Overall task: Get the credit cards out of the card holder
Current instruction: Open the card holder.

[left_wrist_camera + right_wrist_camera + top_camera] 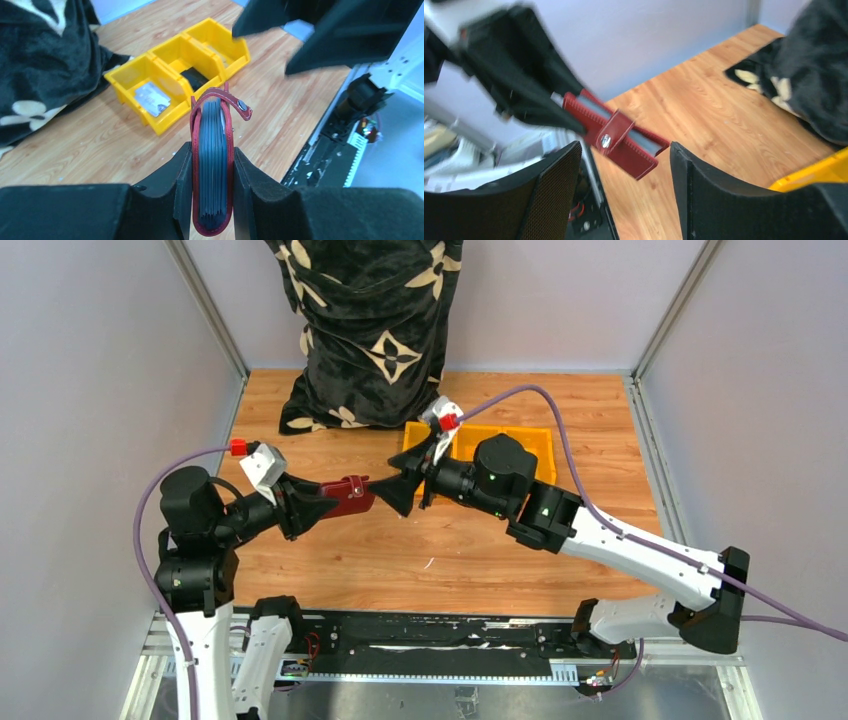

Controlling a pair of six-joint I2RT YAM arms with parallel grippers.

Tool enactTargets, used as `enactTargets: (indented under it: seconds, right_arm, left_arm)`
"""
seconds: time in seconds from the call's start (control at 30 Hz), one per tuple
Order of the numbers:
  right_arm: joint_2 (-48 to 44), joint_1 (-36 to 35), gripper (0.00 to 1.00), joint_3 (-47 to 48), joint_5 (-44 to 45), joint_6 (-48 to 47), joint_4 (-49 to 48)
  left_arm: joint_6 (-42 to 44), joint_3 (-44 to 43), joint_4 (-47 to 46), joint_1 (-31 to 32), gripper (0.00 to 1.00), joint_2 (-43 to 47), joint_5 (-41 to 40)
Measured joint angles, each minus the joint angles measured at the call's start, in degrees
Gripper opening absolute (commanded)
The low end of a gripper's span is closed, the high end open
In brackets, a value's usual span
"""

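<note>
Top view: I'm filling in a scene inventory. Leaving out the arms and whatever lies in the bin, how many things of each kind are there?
Card holder: 1
Yellow bin: 1
Black patterned cloth: 1
Total: 3

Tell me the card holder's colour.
The card holder is dark red; clearest in the left wrist view.
</note>
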State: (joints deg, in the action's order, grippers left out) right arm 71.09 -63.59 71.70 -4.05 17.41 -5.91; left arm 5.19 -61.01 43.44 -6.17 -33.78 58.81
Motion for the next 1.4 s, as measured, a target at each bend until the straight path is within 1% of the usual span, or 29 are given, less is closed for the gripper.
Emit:
enactTargets:
  seconds: [0.03,0.1,0.23,0.37,0.5,0.7,0.83,0.97,1.1,1.2,1.33,1.4]
  right_arm:
    - [-0.39,0.02,0.70,-0.81,-1.29,-0.79,-0.52]
    - [-2.29,0.11,0.72,-5.29,-7.61,-3.96,-2.99]
    - [-4.46,0.11,0.73,-10.86,-16.04,-8.41,-6.36]
    - [-4.61,0.11,0.73,-11.28,-20.50,-10.91,-9.16]
    - [-3.65,0.20,0.73,-11.08,-22.88,-11.26,-11.76]
    - [-0.31,0.92,0.69,-9.92,-23.87,-10.93,-14.82]
    - [0.96,1.11,0.68,-8.81,-22.91,-10.99,-15.43]
    - [0.96,1.09,0.69,-8.09,-18.60,-12.04,-14.75]
    - [-0.35,0.70,0.72,-7.54,-13.81,-13.70,-11.63]
    - [-1.29,0.57,0.73,-6.82,-11.82,-14.45,-8.94]
    - [-1.22,0.57,0.74,-6.51,-12.87,-14.71,-8.63]
    - [-0.85,0.59,0.72,-6.40,-14.82,-14.67,-9.18]
  left_arm:
    - [-0.48,-0.46,-0.02,0.00,0.00,-0.13,0.55]
    - [-2.01,-2.36,-0.02,0.00,0.00,-0.72,2.91]
    - [-4.44,-4.72,-0.02,0.00,0.00,-1.05,6.12]
    - [-6.40,-6.64,-0.04,0.00,0.00,-1.05,8.81]
    - [-7.48,-7.72,-0.07,0.00,0.00,-0.98,9.79]
    - [-7.82,-8.24,-0.28,-0.13,0.00,-0.81,9.14]
    - [-7.82,-8.48,-1.07,-0.46,0.00,-0.57,8.81]
    - [-8.57,-8.74,-1.62,-0.39,0.00,-0.55,10.05]
    - [-8.66,-8.74,-1.75,-0.28,0.00,-0.33,10.69]
    - [-8.70,-8.74,-1.77,-0.28,0.00,-0.33,11.08]
    - [-8.85,-8.76,-1.81,-0.28,0.00,-0.35,11.43]
    - [-9.14,-8.94,-1.66,-0.28,0.00,-0.35,11.93]
